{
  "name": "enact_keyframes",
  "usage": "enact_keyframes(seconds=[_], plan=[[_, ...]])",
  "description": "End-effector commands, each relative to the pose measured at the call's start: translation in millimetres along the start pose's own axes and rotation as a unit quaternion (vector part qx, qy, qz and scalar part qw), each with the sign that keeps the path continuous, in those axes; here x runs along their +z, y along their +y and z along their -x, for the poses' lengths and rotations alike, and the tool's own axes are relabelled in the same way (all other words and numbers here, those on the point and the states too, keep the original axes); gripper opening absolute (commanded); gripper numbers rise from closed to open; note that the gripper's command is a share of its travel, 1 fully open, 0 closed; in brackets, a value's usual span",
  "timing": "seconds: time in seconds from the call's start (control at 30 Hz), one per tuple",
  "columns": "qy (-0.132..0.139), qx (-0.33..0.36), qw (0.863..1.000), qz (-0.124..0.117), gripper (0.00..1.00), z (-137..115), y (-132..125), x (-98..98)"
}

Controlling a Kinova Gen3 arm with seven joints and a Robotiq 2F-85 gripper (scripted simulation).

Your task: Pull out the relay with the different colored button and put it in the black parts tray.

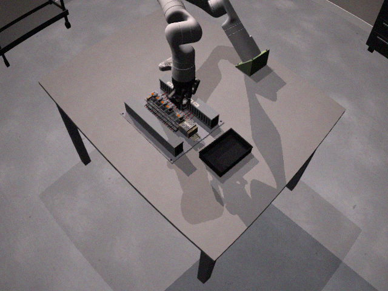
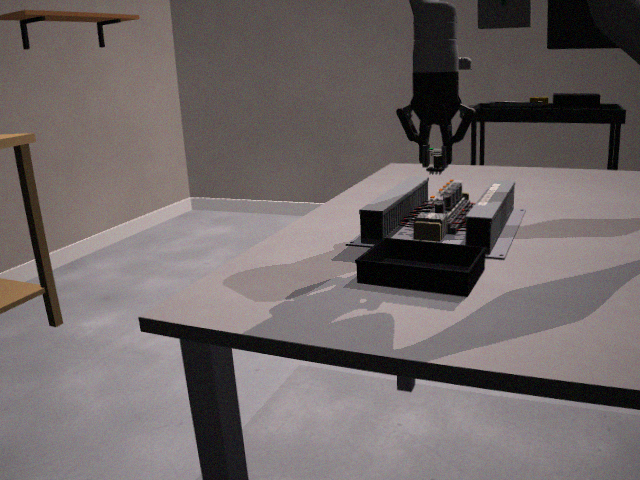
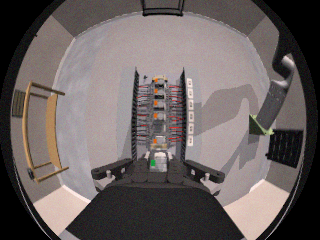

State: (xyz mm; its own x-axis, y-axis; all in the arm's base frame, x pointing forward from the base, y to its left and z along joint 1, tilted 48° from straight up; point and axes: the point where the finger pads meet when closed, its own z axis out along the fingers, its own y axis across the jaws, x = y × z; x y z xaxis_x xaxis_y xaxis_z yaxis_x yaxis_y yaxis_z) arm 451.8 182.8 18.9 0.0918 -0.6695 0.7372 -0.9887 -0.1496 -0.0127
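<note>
My gripper [image 1: 183, 103] [image 2: 436, 158] [image 3: 158, 156] is shut on a clear relay with a green button [image 2: 431, 149] [image 3: 153, 163]. It holds the relay upright, pins down, above the socket row and clear of it. Several relays with orange buttons stand in the row; the one at the near end [image 3: 159, 141] is separated from the others by an empty socket [image 3: 159, 128]. The black parts tray [image 1: 225, 151] [image 2: 413, 276] lies beyond the near end of the panel and looks empty. It is hidden in the wrist view.
Two tall grey wire ducts [image 1: 151, 128] [image 1: 204, 111] flank the relay row. A beige terminal block [image 1: 188, 127] [image 2: 430, 229] stands at the row's end towards the tray. A second arm [image 1: 239, 40] [image 3: 274, 102] with a green-edged wedge [image 1: 260, 62] reaches down to the table beyond one duct.
</note>
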Motion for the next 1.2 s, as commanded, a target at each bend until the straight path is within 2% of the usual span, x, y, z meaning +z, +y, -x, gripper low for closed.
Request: enact_keyframes(seconds=[0.0, 0.1, 0.6, 0.67, 0.9, 1.17], plan=[[0.002, -0.003, 1.0, 0.004, 0.0, 27, 8, -0.4], [0.002, -0.003, 1.0, 0.004, 0.0, 34, 9, -0.4], [0.002, -0.003, 1.0, 0.004, 0.0, 126, 22, -0.1], [0.002, -0.003, 1.0, 0.004, 0.0, 126, 22, -0.1], [0.002, -0.003, 1.0, 0.004, 0.0, 156, 26, 0.1], [0.002, -0.003, 1.0, 0.004, 0.0, 179, 29, 0.1]])
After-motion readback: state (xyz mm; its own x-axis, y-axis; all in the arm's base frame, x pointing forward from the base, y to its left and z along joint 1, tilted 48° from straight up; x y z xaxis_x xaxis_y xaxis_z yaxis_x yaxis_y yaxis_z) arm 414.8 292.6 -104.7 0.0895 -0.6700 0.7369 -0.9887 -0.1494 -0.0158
